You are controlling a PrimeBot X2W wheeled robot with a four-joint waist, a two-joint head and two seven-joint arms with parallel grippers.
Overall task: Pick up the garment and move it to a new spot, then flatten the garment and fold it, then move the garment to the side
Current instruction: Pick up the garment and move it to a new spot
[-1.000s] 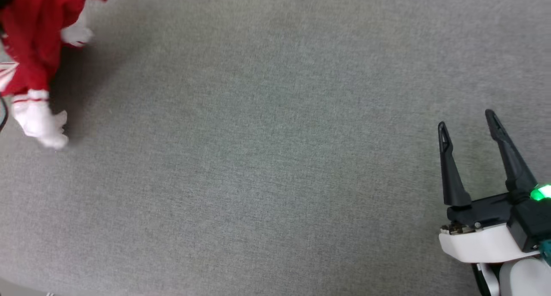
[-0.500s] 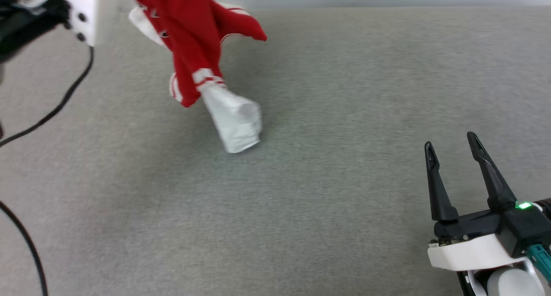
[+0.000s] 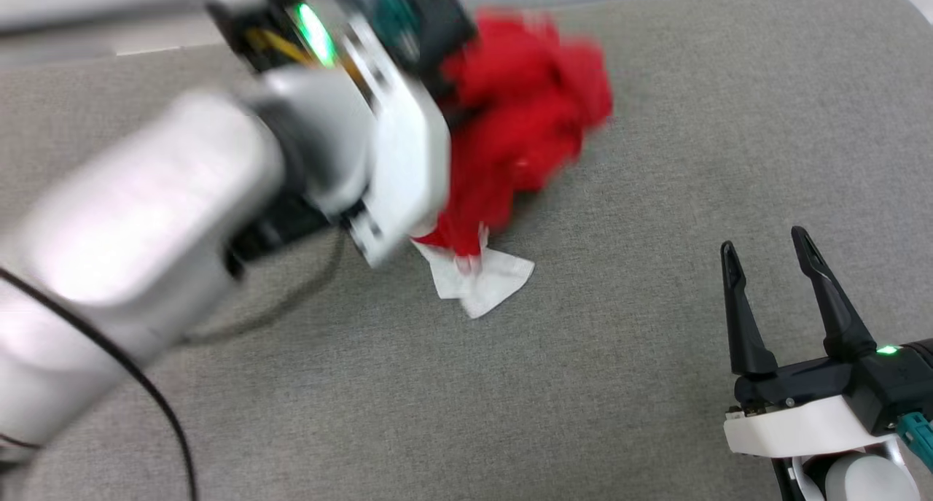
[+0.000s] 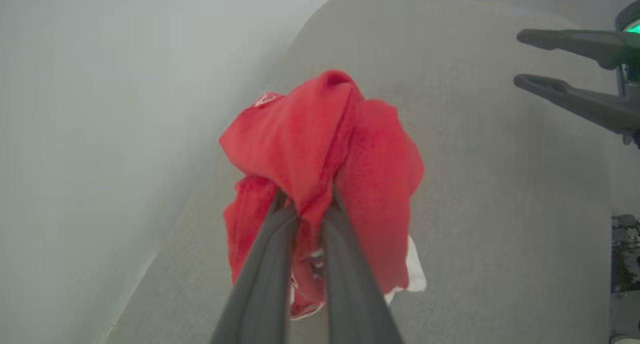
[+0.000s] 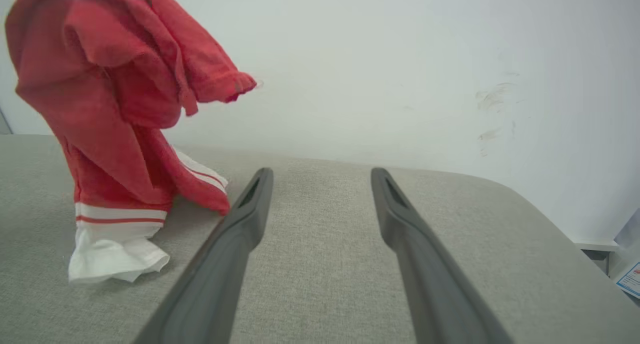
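Head view, left tool point(image 4: 306, 200) gripping garment point(image 3: 525, 122) hanging vertically, right tool point(image 3: 764, 238) spread apart

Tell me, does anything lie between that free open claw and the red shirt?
Nothing visible does. Only bare grey surface lies between the right gripper and the garment, which hangs bunched from the shut left gripper, its white sleeve touching the surface.

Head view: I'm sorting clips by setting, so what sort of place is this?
Likely an indoor test bench: a grey fabric-covered table against a bare pale wall, the garment held by the left tool.
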